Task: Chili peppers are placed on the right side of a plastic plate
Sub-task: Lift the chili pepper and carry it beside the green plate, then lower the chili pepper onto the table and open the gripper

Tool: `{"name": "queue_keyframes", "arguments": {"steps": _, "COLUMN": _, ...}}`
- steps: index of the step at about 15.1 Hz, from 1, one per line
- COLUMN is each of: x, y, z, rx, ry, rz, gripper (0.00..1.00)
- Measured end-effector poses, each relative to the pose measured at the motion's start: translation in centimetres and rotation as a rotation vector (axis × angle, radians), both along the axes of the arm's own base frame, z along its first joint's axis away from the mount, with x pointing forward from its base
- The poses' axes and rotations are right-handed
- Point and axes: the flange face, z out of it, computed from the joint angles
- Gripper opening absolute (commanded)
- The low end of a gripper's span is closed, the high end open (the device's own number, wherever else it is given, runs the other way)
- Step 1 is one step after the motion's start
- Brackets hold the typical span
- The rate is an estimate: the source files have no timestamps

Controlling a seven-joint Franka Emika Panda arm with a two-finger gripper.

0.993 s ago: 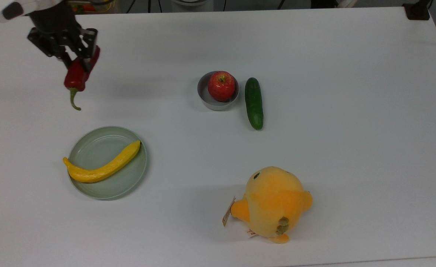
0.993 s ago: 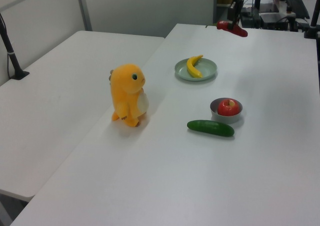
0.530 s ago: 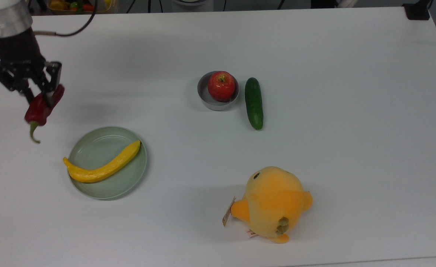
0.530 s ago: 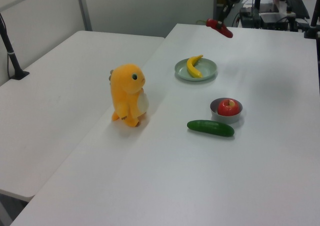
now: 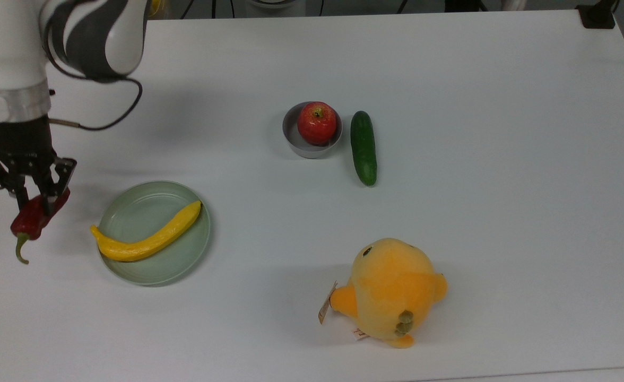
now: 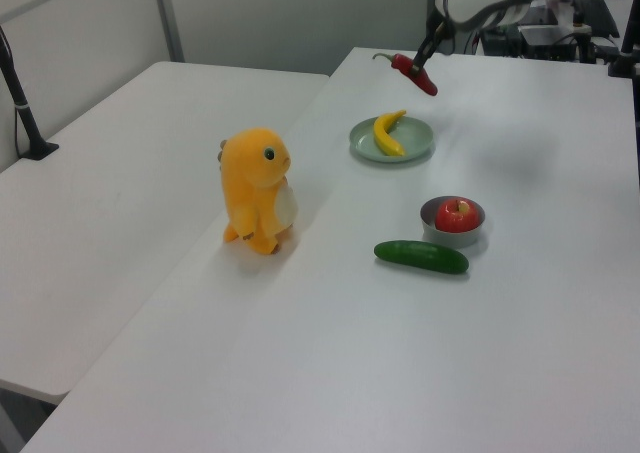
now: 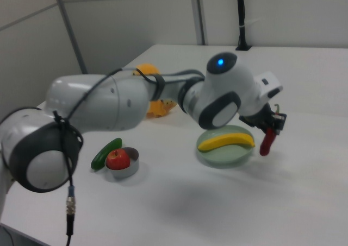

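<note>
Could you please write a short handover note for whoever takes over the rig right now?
Gripper: shut on the chili pepper, held in the air, stem pointing down in the top view.
Plastic plate: on the table, with a banana lying across it. The pepper hangs off the plate's rim, on the top view's left.
Done: pepper picked up and carried next to the plate.
Left: lower it onto the table beside the plate, release, withdraw.

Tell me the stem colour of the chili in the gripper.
Green, on a dark red chili pepper; clearest in the top view.
</note>
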Motion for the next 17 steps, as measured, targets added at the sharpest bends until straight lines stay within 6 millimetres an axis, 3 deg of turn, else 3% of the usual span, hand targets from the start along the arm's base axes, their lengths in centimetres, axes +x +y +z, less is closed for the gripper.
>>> {"name": "queue_keyframes", "arguments": {"steps": 4, "x": 0.9, "y": -0.2, "z": -4.2, "rx": -0.019, "ry": -0.008, "rz": -0.005, "gripper": 0.27}}
{"name": "queue_keyframes", "arguments": {"steps": 6, "x": 1.2, "y": 0.3, "z": -5.3, "rx": -0.015, "ry": 0.000, "rz": 0.001, "gripper": 0.41}}
{"name": "queue_keyframes", "arguments": {"steps": 9, "x": 1.8, "y": 1.2, "z": -5.9, "rx": -0.022, "ry": -0.017, "rz": 0.009, "gripper": 0.65}}
{"name": "queue_keyframes", "arguments": {"steps": 12, "x": 2.0, "y": 1.8, "z": -6.1, "rx": -0.001, "ry": -0.022, "rz": -0.016, "gripper": 0.79}}
{"name": "queue_keyframes", "arguments": {"steps": 14, "x": 2.0, "y": 1.8, "z": -6.0, "rx": 0.001, "ry": -0.024, "rz": -0.021, "gripper": 0.82}}
{"name": "queue_keyframes", "arguments": {"steps": 17, "x": 2.1, "y": 1.9, "z": -5.6, "rx": -0.001, "ry": -0.032, "rz": -0.022, "gripper": 1.00}}
